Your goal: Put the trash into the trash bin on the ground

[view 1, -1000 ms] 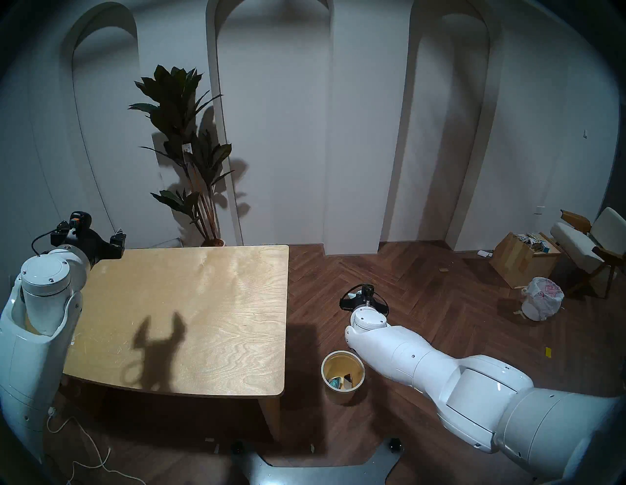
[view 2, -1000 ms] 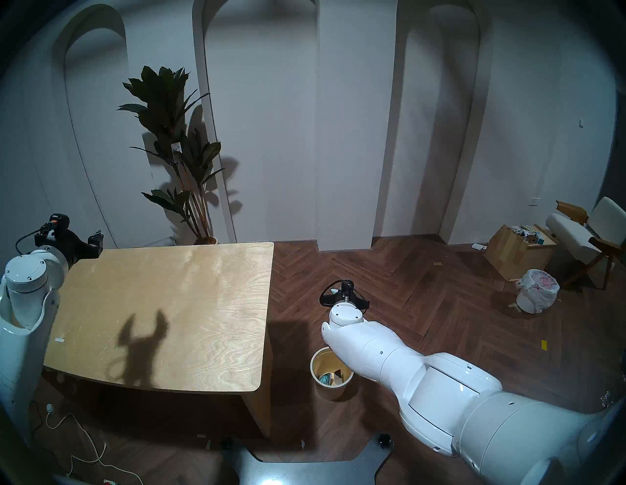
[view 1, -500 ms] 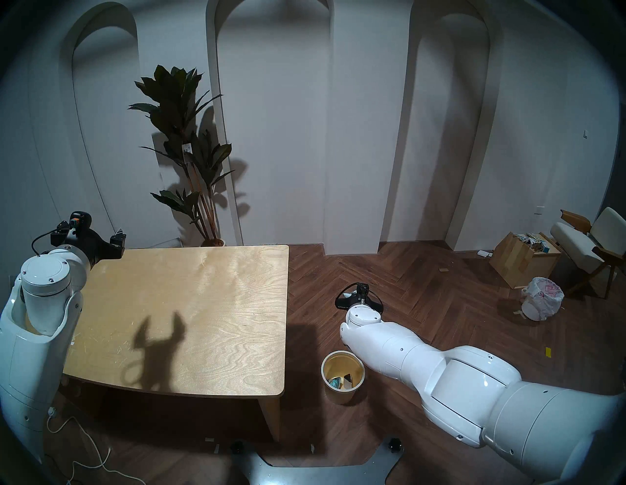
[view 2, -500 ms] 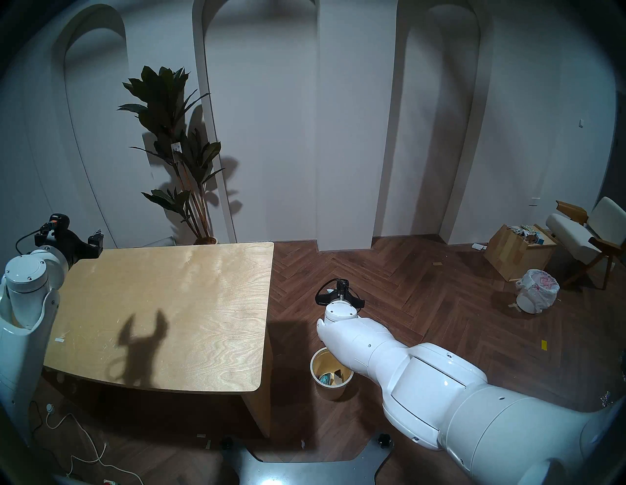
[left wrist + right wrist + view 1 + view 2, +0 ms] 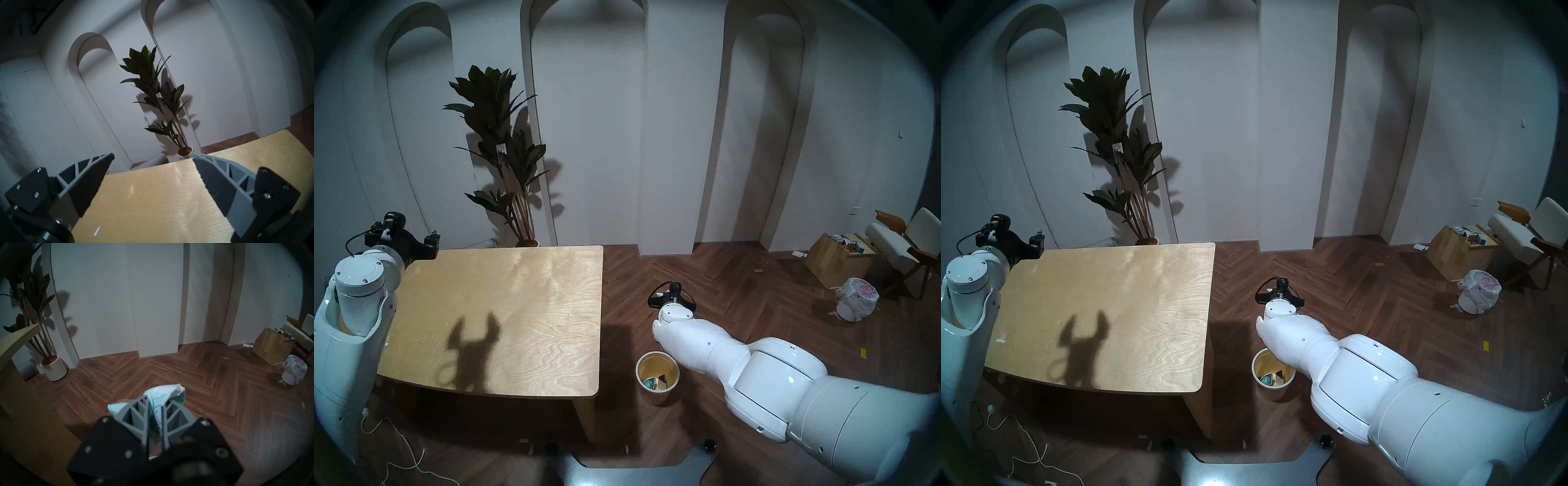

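My right gripper [image 5: 156,400] is shut on a crumpled pale blue and white packet [image 5: 163,390] that sticks out past its fingertips. In the head views this gripper [image 5: 672,298] hangs over the wood floor, a little beyond the trash bin [image 5: 657,373]. The bin is a small round cream bucket with yellowish inner walls, standing right of the table, its right rim under my right forearm. Teal and white trash [image 5: 650,382] lies at its bottom. My left gripper [image 5: 153,156] is open and empty over the table's far left corner [image 5: 431,242].
The bare wooden table [image 5: 504,305] fills the left. A potted plant [image 5: 504,152] stands behind it. At the far right are a wooden box [image 5: 836,261], a white bin with a pink-printed bag [image 5: 857,298] and a chair [image 5: 904,244]. A white cable [image 5: 398,451] lies bottom left.
My right arm has drifted slightly left, toward the table, with the packet still between its fingers. The left arm has not moved.
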You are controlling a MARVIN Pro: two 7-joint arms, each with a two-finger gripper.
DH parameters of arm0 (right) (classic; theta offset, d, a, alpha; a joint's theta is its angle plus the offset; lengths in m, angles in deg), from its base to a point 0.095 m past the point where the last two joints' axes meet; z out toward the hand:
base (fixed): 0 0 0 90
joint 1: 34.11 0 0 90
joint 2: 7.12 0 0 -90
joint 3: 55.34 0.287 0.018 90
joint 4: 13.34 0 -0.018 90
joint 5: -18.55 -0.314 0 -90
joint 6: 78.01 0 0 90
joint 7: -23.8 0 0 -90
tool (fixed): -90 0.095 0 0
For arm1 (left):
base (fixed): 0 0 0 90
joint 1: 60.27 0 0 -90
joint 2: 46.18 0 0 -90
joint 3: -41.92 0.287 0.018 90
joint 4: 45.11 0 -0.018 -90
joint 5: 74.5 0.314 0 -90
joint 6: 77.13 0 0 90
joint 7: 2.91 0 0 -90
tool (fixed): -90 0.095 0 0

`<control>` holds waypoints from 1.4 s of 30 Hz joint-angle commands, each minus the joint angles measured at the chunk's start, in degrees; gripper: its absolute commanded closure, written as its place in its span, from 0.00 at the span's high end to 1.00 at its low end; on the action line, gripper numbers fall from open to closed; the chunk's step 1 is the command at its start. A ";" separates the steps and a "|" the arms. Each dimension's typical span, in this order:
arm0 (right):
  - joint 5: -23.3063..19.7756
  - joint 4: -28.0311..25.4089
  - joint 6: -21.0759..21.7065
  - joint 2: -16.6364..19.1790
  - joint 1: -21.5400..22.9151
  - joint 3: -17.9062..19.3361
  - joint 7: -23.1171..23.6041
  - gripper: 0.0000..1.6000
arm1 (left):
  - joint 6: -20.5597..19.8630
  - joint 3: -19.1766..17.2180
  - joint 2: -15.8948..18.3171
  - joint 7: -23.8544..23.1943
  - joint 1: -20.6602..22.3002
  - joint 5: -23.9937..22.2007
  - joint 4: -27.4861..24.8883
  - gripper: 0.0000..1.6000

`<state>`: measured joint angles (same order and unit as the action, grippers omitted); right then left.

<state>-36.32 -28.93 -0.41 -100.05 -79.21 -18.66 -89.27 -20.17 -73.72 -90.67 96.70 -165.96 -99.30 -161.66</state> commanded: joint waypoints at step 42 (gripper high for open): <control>1.55 7.97 0.89 -6.78 1.46 0.94 1.77 1.00 | 0.34 -0.79 0.27 -0.01 0.38 0.10 -0.73 1.00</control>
<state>-34.92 -21.56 -1.18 -104.74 -78.48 -17.47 -86.25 -20.17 -73.73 -90.68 96.66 -165.96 -99.28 -161.66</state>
